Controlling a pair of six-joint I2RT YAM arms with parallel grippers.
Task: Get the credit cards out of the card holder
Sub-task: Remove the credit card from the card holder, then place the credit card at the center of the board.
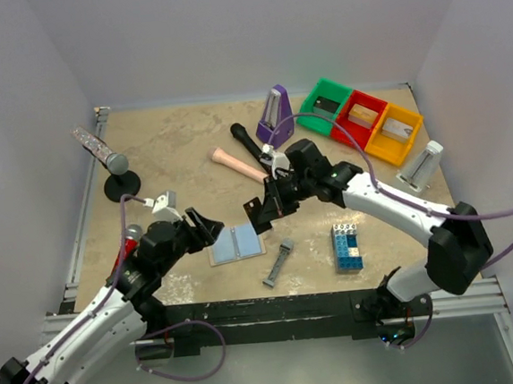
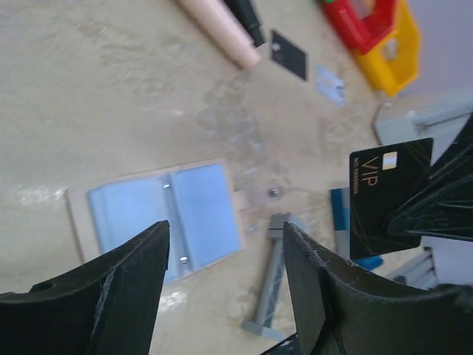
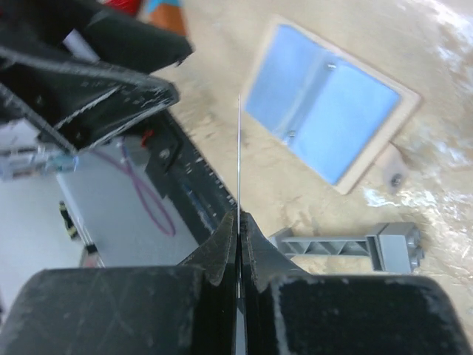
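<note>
Flat light-blue card holder (image 1: pixel 236 244), lying open on the speckled tan table (image 1: pixel 172 145) near its 6 o'clock edge. Two book-like panels, smooth and slightly glossy, pale edging all round, two small metal studs along the spine.

Three cards counted in the left wrist view:
- Thin stiff black card (image 2: pixel 388 196) with "VIP" in gold lettering, off the table, pinched at one end in the right gripper (image 3: pixel 239 222). Jaws pressed together on it. Seen edge-on as a hairline in the right wrist view, at 2 o'clock of the holder in the top view.
- Second black card (image 2: pixel 288 53), flat on the table, well apart from the holder.
- Greyish card (image 2: pixel 330 83), just beside that one, blurred.

Left gripper (image 2: pixel 225 244) at 9 o'clock of the holder in the top view, jaws spread wide, holder showing between its matte black fingers (image 2: pixel 111 296).

One ribbed grey plastic bar (image 1: pixel 279 262) at 4 o'clock of the holder. One blue-and-white brick stack (image 1: pixel 347 245) at 3 o'clock. Three plastic bins at 1 o'clock of the table: green (image 1: pixel 325 105), red (image 1: pixel 360 114), yellow (image 1: pixel 393 132).
</note>
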